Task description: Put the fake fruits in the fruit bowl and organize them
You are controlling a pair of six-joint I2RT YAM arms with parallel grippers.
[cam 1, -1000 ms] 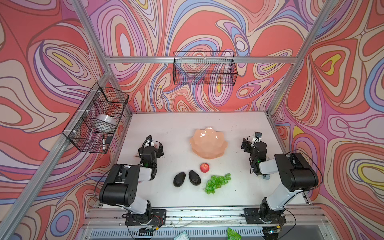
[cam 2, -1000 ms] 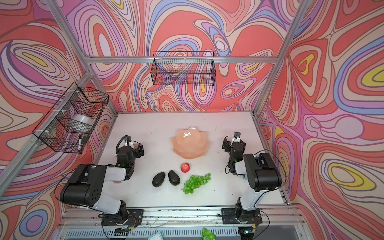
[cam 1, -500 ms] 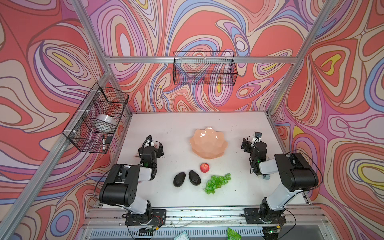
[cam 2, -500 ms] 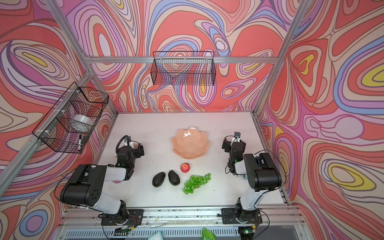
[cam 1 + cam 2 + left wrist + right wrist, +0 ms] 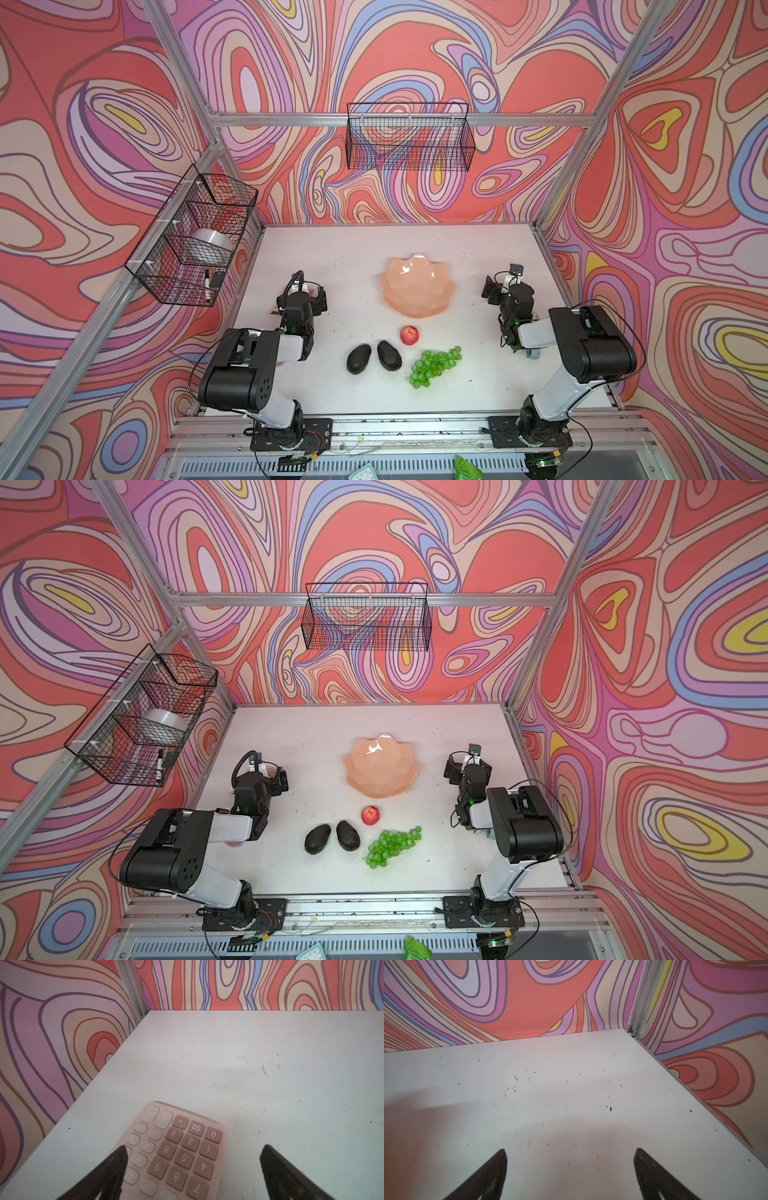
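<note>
The fruit bowl is seen empty at mid tabletop. The apple, avocados and grapes lie toward its front edge. Nothing has been moved, so placing is unstarted. The left gripper and right gripper are spread wide, empty. "MU", "GT" and "MRC" are read on a calculator.

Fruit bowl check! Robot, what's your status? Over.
Both open, empty: left pincer, right pincer. Nothing in fruit bowl; apple, avocados, grapes on table. Pink calculator under left pincer, clear of fruit.
</note>
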